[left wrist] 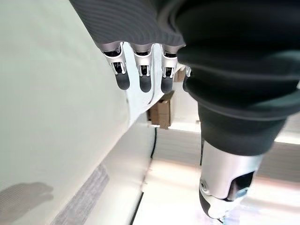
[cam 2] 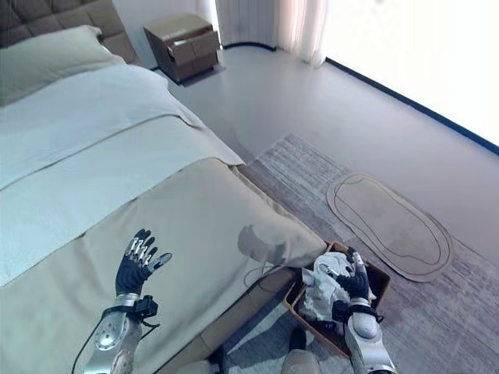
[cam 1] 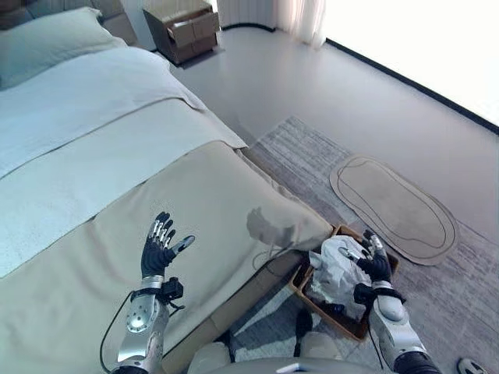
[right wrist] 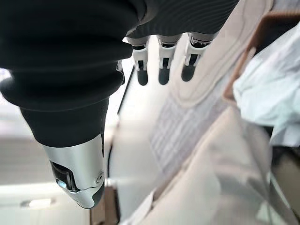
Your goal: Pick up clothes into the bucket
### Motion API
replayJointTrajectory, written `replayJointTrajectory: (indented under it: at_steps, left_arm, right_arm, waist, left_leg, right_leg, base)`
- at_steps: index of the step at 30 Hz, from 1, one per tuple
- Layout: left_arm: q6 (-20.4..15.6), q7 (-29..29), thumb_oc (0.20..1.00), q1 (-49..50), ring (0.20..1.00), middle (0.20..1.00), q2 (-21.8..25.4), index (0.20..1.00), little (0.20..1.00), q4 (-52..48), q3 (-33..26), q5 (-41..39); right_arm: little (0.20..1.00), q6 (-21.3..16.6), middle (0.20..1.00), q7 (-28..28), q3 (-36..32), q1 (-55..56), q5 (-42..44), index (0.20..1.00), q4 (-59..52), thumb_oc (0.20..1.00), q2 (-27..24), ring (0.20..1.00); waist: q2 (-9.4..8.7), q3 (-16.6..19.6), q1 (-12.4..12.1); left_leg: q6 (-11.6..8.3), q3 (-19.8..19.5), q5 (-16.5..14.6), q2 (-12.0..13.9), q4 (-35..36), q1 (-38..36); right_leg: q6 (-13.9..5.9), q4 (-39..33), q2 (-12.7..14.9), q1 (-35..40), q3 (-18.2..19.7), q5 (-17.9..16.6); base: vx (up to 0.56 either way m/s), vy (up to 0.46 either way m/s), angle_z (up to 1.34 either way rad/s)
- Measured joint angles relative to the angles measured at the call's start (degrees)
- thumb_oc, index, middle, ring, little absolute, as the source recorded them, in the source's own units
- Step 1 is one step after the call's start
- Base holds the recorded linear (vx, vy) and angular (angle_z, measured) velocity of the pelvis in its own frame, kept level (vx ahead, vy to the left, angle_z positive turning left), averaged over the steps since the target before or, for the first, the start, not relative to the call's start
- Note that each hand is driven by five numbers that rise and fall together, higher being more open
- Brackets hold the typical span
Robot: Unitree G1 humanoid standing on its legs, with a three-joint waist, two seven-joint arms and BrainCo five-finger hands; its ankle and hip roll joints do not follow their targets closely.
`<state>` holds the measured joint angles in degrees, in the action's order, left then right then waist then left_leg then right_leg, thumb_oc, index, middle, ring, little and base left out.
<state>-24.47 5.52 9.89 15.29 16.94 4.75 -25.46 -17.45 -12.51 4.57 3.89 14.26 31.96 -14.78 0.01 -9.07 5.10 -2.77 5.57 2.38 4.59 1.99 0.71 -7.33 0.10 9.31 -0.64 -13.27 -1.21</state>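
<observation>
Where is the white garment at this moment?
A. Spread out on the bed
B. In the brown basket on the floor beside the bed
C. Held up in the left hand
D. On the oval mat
B: the white garment lies bunched in the brown basket on the floor by the bed, with the right hand open above it.

left hand (cam 1: 159,248) raised, fingers spread, right hand (cam 1: 375,263) low, fingers straight

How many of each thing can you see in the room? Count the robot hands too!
Robot hands: 2 (left robot hand, right robot hand)
Beds: 1 (bed)
Pillows: 1 (pillow)
Nightstands: 1 (nightstand)
Rugs: 2 (grey rug, oval mat)
Baskets: 1 (basket)
White clothes: 1 (clothes)
Total: 9
</observation>
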Motion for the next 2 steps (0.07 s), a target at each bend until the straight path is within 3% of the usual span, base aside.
replayJointTrajectory:
  at_steps: [2]
  left_arm:
    - [0.2,0.3,1.0,0.7,1.0,1.0,-0.2,1.0,1.0,0.5,0.1,0.0]
  right_arm:
    - [1.0,0.1,1.0,0.0,0.8,0.7,-0.2,1.0,0.0,1.0,0.7,1.0]
  waist:
    - [-0.11,1.5,0.0]
  left_leg:
    - [-0.1,0.1,0.1,0.1,0.7,-0.7]
  right_leg:
    - [-0.1,-0.9,-0.2,0.7,0.0,-0.2]
  base:
    - [-0.01,0.015,-0.04]
